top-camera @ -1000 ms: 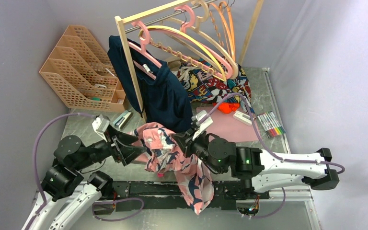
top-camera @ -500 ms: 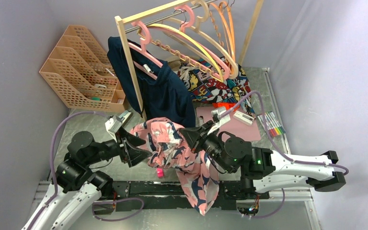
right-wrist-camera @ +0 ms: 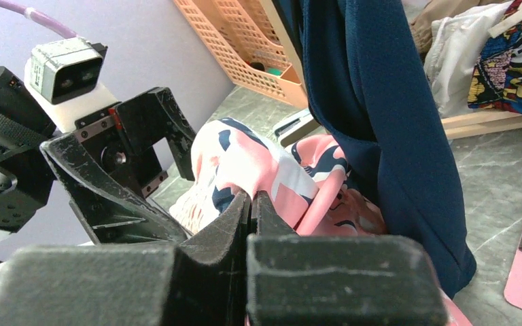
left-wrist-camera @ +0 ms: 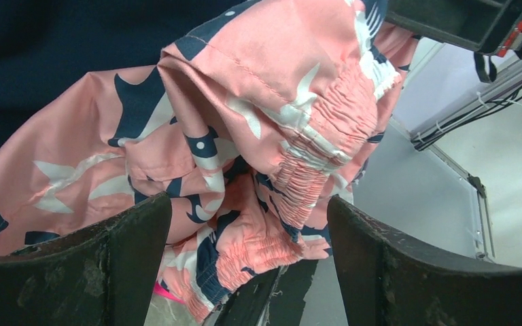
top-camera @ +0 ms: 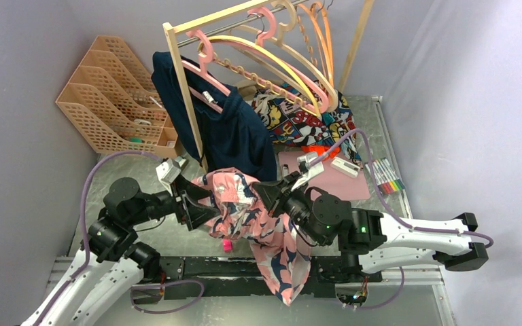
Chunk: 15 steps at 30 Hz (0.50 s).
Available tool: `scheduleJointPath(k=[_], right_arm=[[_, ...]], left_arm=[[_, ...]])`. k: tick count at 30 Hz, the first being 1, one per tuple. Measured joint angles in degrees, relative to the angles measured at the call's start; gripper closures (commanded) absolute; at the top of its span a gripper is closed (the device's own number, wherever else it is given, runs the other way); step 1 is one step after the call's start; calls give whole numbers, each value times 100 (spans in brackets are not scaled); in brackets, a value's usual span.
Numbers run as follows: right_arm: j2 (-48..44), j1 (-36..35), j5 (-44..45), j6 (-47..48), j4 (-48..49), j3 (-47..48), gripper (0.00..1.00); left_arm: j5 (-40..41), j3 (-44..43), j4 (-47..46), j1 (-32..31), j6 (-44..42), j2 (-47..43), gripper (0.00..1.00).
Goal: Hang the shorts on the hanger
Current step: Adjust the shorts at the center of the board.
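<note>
R jaws pinching shorts [top-camera: 245, 207], L jaws spread, shifted a bit nearer rack [top-camera: 184, 88]

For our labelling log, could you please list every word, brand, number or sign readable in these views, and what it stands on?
No text can be read in any view.
cartoon-print cloth: possible lettering, too small to read.
white tag on the navy garment: too small to read.
shorts: pattern only, no lettering.

Peach plastic mesh file organiser [top-camera: 112, 95] back left. Plain navy garment [top-camera: 234, 136] hangs off pink plastic hanger [top-camera: 208, 57] on wooden rack [top-camera: 185, 88]. Multicoloured cartoon-print cloth [top-camera: 299, 115] behind flat pink clipboard [top-camera: 343, 187]; coloured markers [top-camera: 385, 175] just right.
</note>
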<state>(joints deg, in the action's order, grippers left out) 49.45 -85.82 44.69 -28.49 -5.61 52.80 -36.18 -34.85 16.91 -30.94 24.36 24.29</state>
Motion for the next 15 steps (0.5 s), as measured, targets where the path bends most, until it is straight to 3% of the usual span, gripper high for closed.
scheduleJointPath(k=[6, 9, 12, 15], right_arm=[[111, 7, 151, -11, -83, 0, 100], [227, 90, 197, -98, -247, 0, 100], [352, 188, 205, -179, -385, 0, 100], [376, 225, 205, -245, -522, 0, 100]], left_arm=[[122, 0, -4, -87, -304, 310, 12], [199, 0, -107, -317, -365, 420, 7], [498, 0, -256, -890, -424, 643, 8], [1064, 4, -374, -1755, -470, 909, 15]])
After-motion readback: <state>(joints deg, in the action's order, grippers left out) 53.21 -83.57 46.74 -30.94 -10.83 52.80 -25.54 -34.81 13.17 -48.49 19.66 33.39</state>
